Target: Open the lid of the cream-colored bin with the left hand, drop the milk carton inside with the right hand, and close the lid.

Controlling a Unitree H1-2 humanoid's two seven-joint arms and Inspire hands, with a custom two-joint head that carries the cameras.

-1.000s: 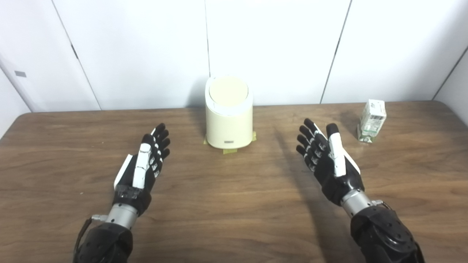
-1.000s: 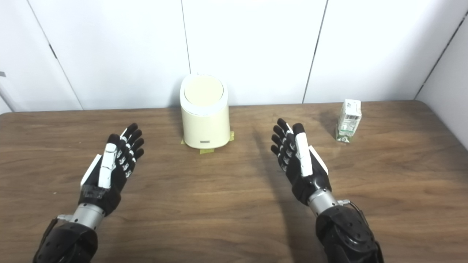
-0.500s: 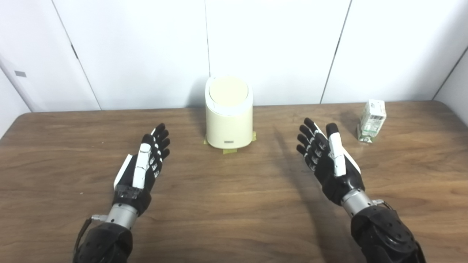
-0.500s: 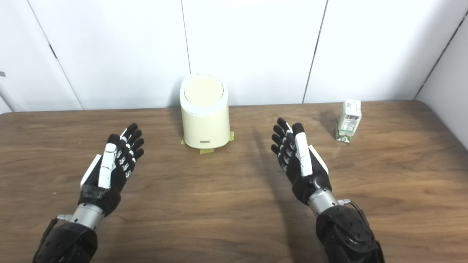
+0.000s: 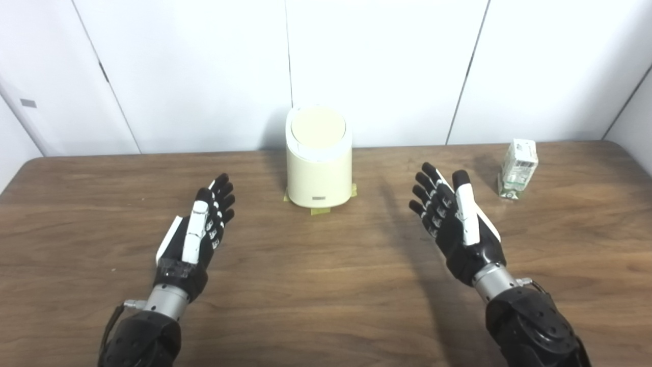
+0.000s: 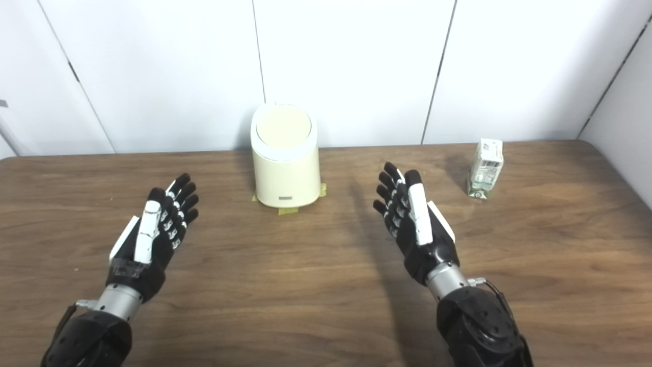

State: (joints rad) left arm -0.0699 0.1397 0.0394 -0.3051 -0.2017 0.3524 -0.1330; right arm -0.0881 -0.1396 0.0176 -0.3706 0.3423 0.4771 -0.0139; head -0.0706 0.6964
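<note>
the cream-colored bin (image 5: 319, 163) stands at the middle of the desk's (image 5: 326, 285) far edge with its lid (image 5: 318, 127) down — the milk carton (image 5: 518, 168) stands upright near the far right corner, well apart from it. the left hand (image 5: 196, 234) and right hand (image 5: 456, 221) hover over the desk nearer the front edge, either side of the bin, fingers stretched and spread, holding nothing.

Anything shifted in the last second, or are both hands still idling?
Barely. The left hand and the right hand each drifted slightly left, open and empty. The bin, lid shut, and the milk carton have not moved.
</note>
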